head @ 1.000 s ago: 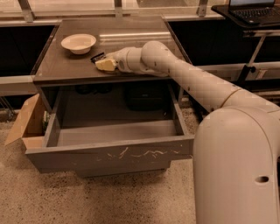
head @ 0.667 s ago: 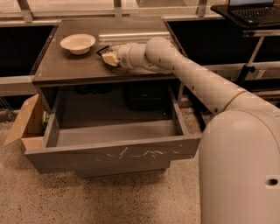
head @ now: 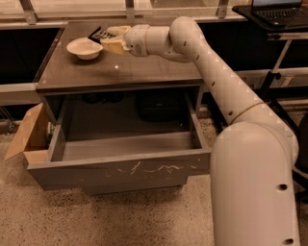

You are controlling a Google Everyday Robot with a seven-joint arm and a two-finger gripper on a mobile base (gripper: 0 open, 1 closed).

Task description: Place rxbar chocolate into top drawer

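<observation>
The rxbar chocolate [head: 96, 33], a small black bar, is held above the back of the brown tabletop [head: 130, 69], just right of the white bowl. My gripper [head: 109, 39] reaches in from the right, over the tabletop, and its pale fingers [head: 114, 46] are shut on the bar's right end. The bar is lifted off the table. The top drawer [head: 120, 170] is pulled out below the tabletop; its grey front shows pale scratches and its inside shows black things at the back.
A white bowl [head: 84, 48] sits at the back left of the tabletop, beside the bar. A brown cardboard box [head: 25, 134] stands left of the drawer. A stand with a laptop [head: 278, 9] is at the far right. My arm spans the table's right side.
My gripper has moved up from the tabletop, lifting the bar beside the bowl.
</observation>
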